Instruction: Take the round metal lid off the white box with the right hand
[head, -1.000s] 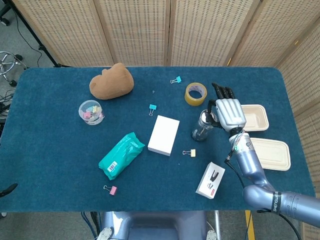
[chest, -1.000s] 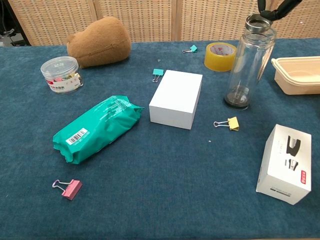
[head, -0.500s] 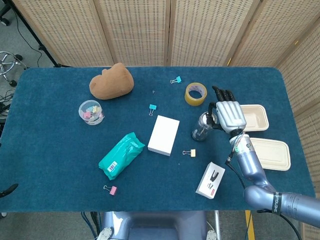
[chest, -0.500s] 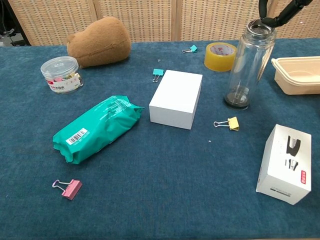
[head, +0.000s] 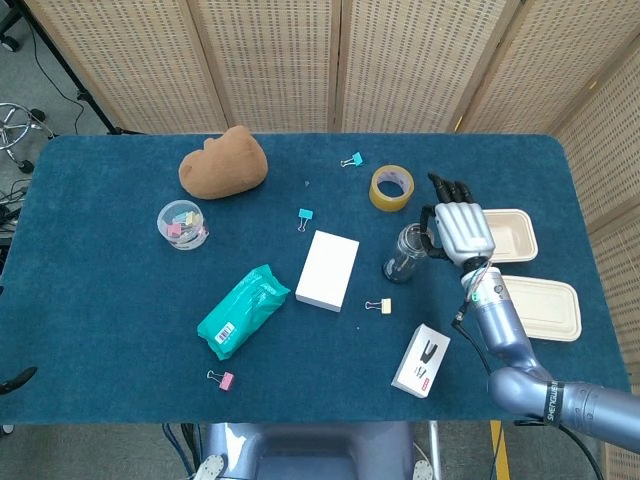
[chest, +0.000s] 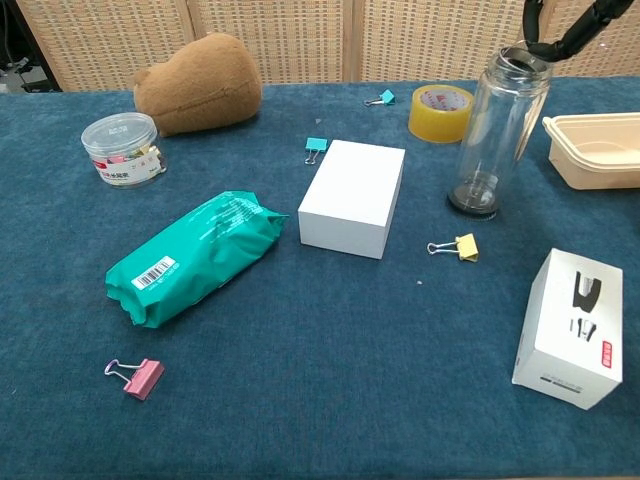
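The right hand (head: 460, 228) is seen back-up above the right part of the dark blue table (head: 120, 300), with its dark fingers (chest: 585, 30) arched over the mouth of a clear upright glass bottle (chest: 497, 130). That mouth appears to be open, with the fingertips just beside or touching its rim. Whether the bottle is gripped cannot be told, since the fingertips are cut off at the top of the chest view and hidden under the palm in the head view. The flat rectangular white box (head: 328, 270) is laid near the middle of the table, well apart from the hand and to the left of the bottle. A yellow binder clip (head: 379, 305) is found between the box and a white cardboard stapler box (head: 421, 360) nearer the front edge. A roll of yellow tape (head: 390, 187) is placed behind the bottle, and two beige trays (head: 540, 307) are set at the right edge. A green plastic packet (head: 243, 310), a clear round tub of coloured clips (head: 182, 224) and a brown plush toy (head: 224, 162) are spread over the left half. The left hand is just shown at the left edge of the head view.
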